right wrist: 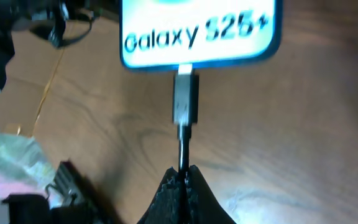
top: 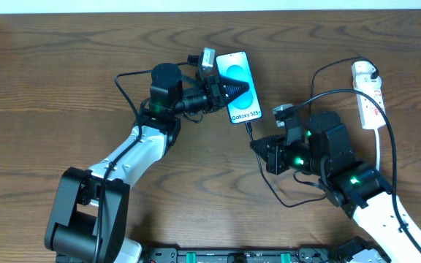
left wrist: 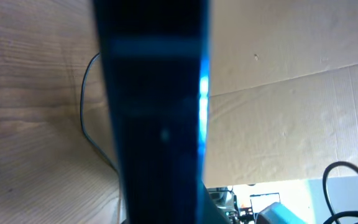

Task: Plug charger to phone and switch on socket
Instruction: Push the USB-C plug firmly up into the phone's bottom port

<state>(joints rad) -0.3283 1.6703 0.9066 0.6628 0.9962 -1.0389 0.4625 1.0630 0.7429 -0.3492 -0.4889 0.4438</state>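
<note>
The left gripper [top: 231, 89] clamps the phone [top: 244, 111]; just below it, the right gripper [right wrist: 183, 175] pinches the charger [right wrist: 185, 102] cable, plug not yet fully seated in the phone's bottom port. Any final push should run straight, unbent. The socket [top: 368, 95] lies well right of the phone.

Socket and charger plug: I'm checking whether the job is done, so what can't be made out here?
Switch position on the socket: overhead, too small; wrist views miss it.
How far the charger plug sits in the phone: right wrist, blurred at the joint.
Fingers of the left gripper: left wrist, hidden by the phone's dark blurred edge.
Top of the phone: right wrist, cut off by the upper edge.
</note>
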